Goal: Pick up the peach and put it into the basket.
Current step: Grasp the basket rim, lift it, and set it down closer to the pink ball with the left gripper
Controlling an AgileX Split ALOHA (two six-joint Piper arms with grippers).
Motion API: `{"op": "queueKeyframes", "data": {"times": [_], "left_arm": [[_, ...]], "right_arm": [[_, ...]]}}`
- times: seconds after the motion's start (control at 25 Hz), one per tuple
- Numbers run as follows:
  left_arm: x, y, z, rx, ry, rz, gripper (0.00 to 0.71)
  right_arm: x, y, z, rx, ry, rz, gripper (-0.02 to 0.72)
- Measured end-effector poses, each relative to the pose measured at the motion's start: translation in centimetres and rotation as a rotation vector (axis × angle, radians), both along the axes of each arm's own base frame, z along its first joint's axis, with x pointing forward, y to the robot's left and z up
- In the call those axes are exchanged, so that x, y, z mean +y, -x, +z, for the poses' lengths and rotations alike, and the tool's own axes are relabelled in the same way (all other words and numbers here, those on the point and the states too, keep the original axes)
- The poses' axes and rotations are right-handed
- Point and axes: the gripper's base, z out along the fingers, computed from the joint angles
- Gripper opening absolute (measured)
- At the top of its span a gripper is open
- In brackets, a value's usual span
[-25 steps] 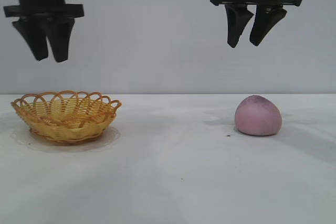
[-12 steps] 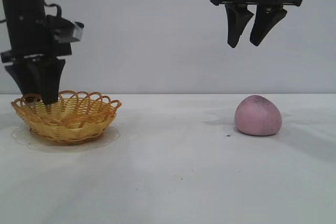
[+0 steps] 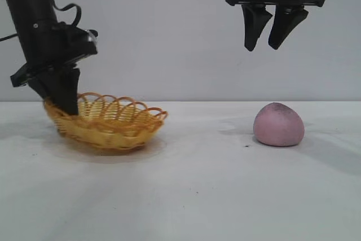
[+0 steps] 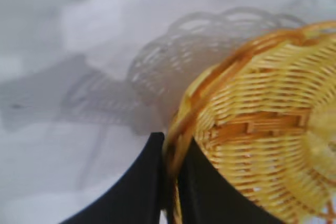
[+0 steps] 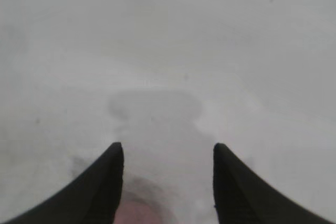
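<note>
— Where is the peach (image 3: pixel 278 125)?
— On the table (image 3: pixel 214 196), below the right gripper (image 3: pixel 276 42), which hangs high with its jaws parted and empty.
— And the left gripper (image 3: pixel 63 103)?
— Its jaws are pinched tight on the scalloped rim of the wicker basket (image 3: pixel 110 121), one inside, one outside. The basket is tilted, well apart from the peach.

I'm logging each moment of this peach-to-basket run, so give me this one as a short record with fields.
left gripper: shut on the basket's rim, at the end away from the peach
basket: tilted, gripped end raised, empty
peach: on the table, apart from the basket, untouched
right gripper: open, hanging above the peach, holding nothing
task status: peach not yet picked up
</note>
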Motion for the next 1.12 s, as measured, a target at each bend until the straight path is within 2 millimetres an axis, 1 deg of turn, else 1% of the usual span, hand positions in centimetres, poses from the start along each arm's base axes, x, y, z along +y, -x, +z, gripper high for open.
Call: {"op": "queueKeyframes", "data": {"times": [0.08, 0.24, 0.36, 0.44, 0.56, 0.64, 0.68, 0.72, 0.96, 1.0, 1.04, 1.12], "left_arm": [[-0.2, 0.8, 0.4, -0.025, 0.044, 0.069, 0.0], [-0.5, 3.2, -0.1, -0.037, 0.167, 0.262, 0.0], [-1.4, 5.1, -1.4, -0.005, 0.255, 0.345, 0.0], [-2.1, 6.0, -2.4, 0.016, 0.272, 0.382, 0.0], [-2.5, 6.9, -3.4, 0.027, 0.259, 0.411, 0.0], [-2.5, 7.1, -3.7, 0.033, 0.259, 0.425, 0.0], [-2.4, 7.2, -3.8, 0.035, 0.257, 0.429, 0.048], [-2.4, 7.2, -3.8, 0.033, 0.257, 0.432, 0.048], [-2.5, 7.4, -3.6, 0.046, 0.266, 0.418, 0.29], [-2.5, 7.4, -3.4, 0.04, 0.262, 0.409, 0.312], [-2.4, 7.4, -3.0, 0.028, 0.26, 0.4, 0.295], [-2.4, 7.5, -2.1, -0.001, 0.253, 0.378, 0.295]], "right_arm": [[0.0, 0.1, 0.0, 0.009, 0.003, 0.0, 0.37], [0.0, 0.1, -0.1, 0.011, 0.004, 0.0, 0.37], [0.0, 0.1, -0.1, 0.011, 0.004, 0.0, 0.37], [0.0, 0.1, -0.1, 0.011, 0.004, 0.0, 0.37], [0.0, 0.1, -0.1, 0.011, 0.003, -0.002, 0.37], [0.0, 0.1, -0.1, 0.011, 0.003, -0.002, 0.37], [0.0, 0.1, -0.1, 0.011, 0.003, -0.002, 0.37], [0.0, 0.1, -0.1, 0.011, 0.003, -0.002, 0.37], [0.0, 0.1, -0.1, 0.011, 0.003, -0.002, 0.37], [0.0, 0.1, -0.1, 0.011, 0.003, -0.002, 0.37], [0.0, 0.1, -0.1, 0.011, 0.003, -0.002, 0.37], [0.0, 0.1, -0.1, 0.011, 0.003, -0.002, 0.37]]}}
